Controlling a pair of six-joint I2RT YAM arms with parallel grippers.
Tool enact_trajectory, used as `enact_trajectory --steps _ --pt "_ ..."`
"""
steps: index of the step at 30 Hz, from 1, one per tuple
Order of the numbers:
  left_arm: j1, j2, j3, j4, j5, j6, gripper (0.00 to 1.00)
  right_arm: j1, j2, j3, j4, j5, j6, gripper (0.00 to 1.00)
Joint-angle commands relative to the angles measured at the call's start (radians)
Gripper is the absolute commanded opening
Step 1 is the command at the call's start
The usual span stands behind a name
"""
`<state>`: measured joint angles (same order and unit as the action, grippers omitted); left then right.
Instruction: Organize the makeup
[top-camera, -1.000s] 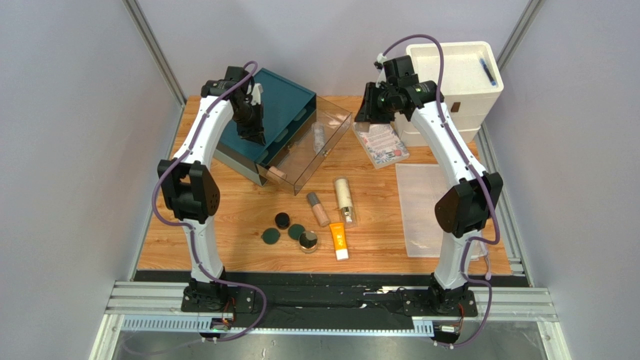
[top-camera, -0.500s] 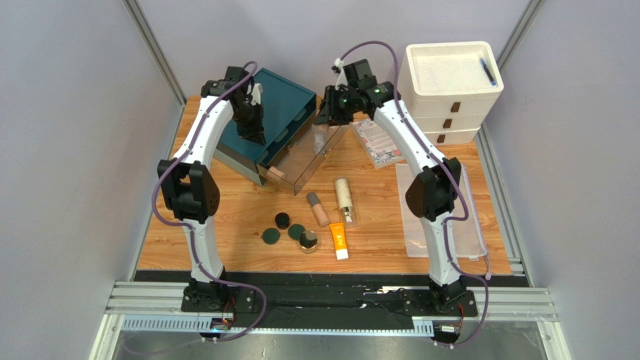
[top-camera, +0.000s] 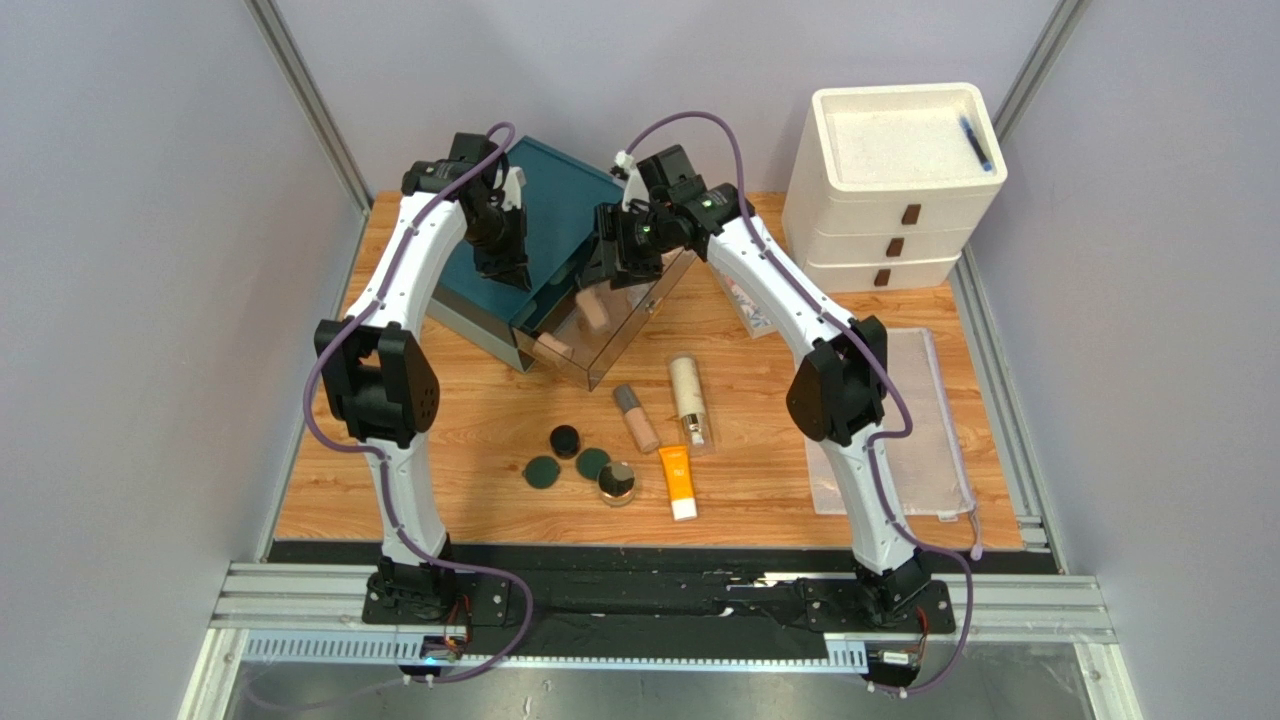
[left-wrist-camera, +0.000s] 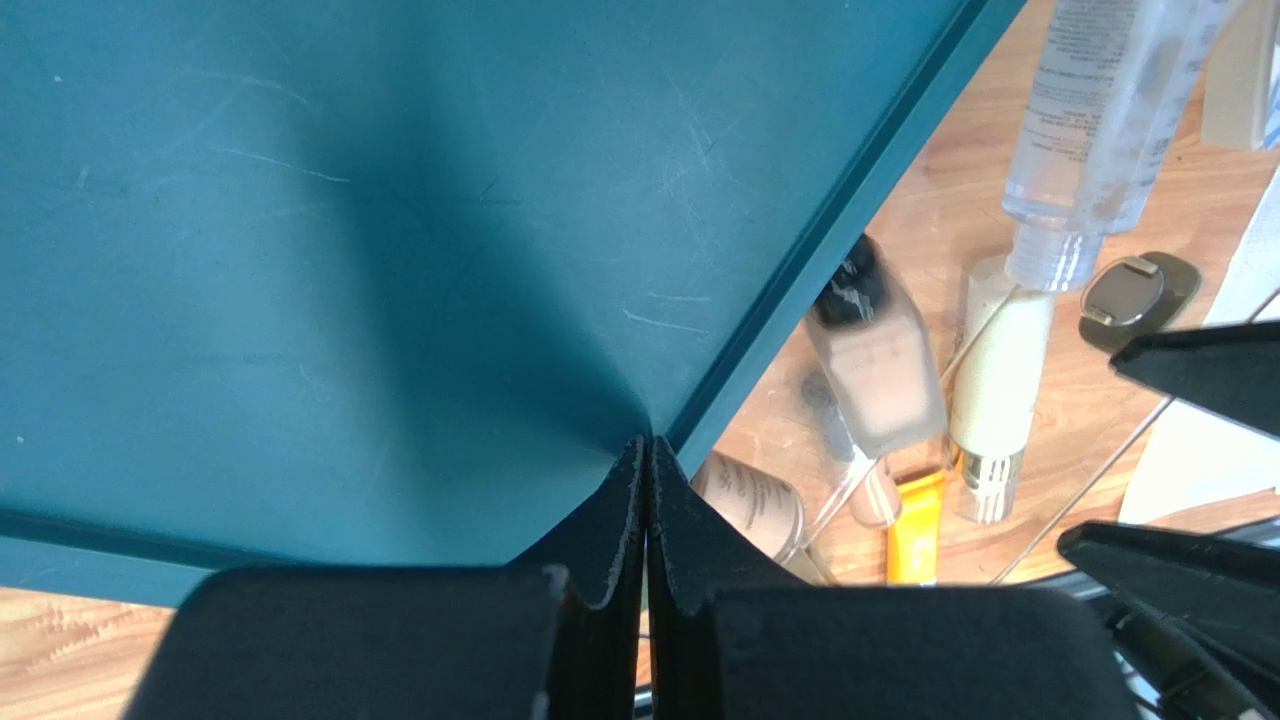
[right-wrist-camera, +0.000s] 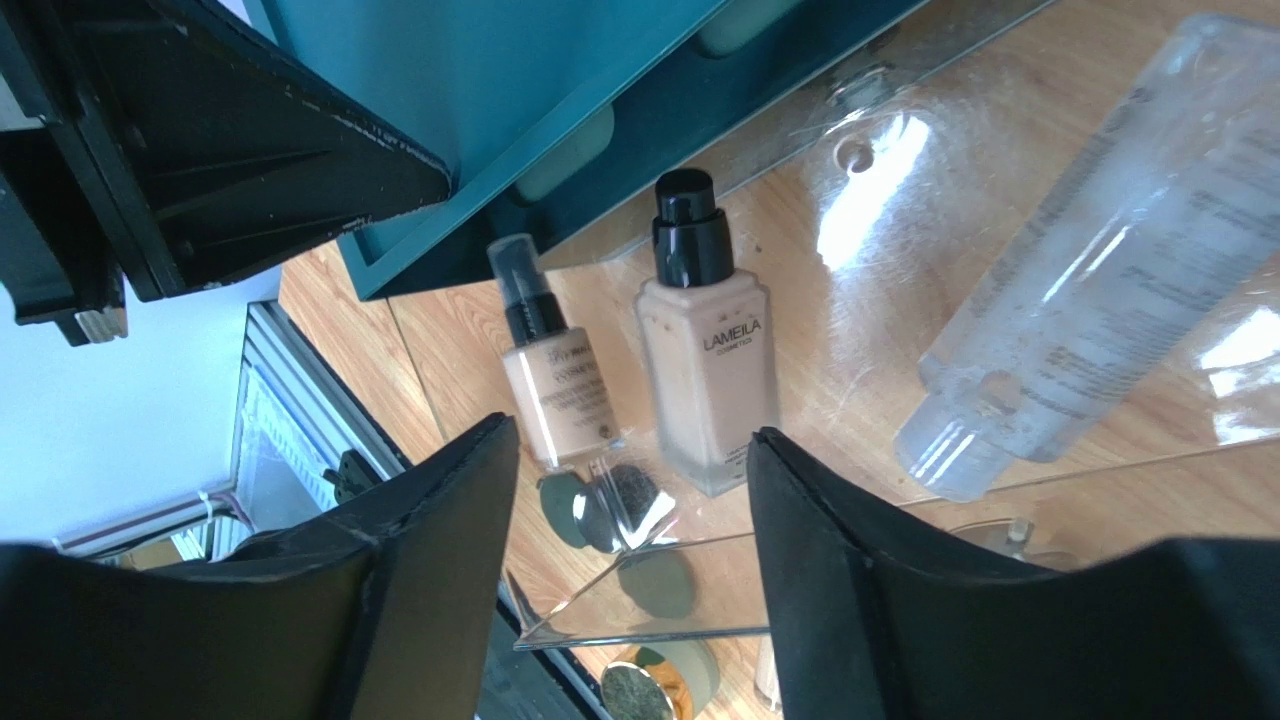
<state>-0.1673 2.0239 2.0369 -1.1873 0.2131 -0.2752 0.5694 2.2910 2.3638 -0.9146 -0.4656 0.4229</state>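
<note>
My left gripper (left-wrist-camera: 646, 450) is shut and empty, its tips resting on the top of the teal box (left-wrist-camera: 376, 225); in the top view it (top-camera: 508, 270) sits on that box (top-camera: 564, 203). My right gripper (right-wrist-camera: 631, 495) is open and empty above the clear drawer (top-camera: 646, 308), seen from above (top-camera: 609, 267). In the drawer lie a beige pump bottle (right-wrist-camera: 706, 360) (top-camera: 594, 308) and a clear tube (right-wrist-camera: 1082, 315). A like bottle beside it (right-wrist-camera: 549, 375) is smaller. On the table lie a beige tube (top-camera: 636, 417), a cream-gold bottle (top-camera: 690, 398), an orange tube (top-camera: 678, 482) and several round compacts (top-camera: 564, 440).
White stacked drawers (top-camera: 902, 180) stand at the back right. A clear mesh pouch (top-camera: 902, 435) lies at the right. The patterned booklet (top-camera: 747, 297) is mostly hidden behind my right arm. The smaller beige bottle (top-camera: 553, 348) lies at the box's front corner.
My right arm has swung left from above the booklet to over the clear drawer. A beige bottle now shows in the drawer beneath it. The left arm has not moved.
</note>
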Motion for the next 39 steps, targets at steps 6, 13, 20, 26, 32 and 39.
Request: enact_trajectory --steps 6,13,20,26,32,39 --pt "-0.023 0.085 -0.024 -0.132 -0.035 0.022 0.00 -0.023 -0.057 0.048 0.026 0.015 0.008 0.63" --pt "-0.023 0.098 -0.004 -0.141 -0.031 0.030 0.00 -0.097 -0.275 -0.165 -0.101 0.076 -0.052 0.63" --pt "-0.023 0.101 -0.015 -0.135 -0.027 0.037 0.00 -0.151 -0.429 -0.480 -0.145 0.110 -0.116 0.64" --pt "-0.023 0.096 -0.027 -0.130 -0.023 0.044 0.00 -0.146 -0.341 -0.557 -0.245 0.082 -0.177 0.64" --pt "-0.023 0.084 -0.058 -0.115 -0.014 0.042 0.00 -0.118 -0.285 -0.612 -0.208 0.122 -0.171 0.64" --pt "-0.023 0.079 -0.066 -0.113 -0.009 0.050 0.00 -0.092 -0.185 -0.661 -0.162 0.087 -0.158 0.63"
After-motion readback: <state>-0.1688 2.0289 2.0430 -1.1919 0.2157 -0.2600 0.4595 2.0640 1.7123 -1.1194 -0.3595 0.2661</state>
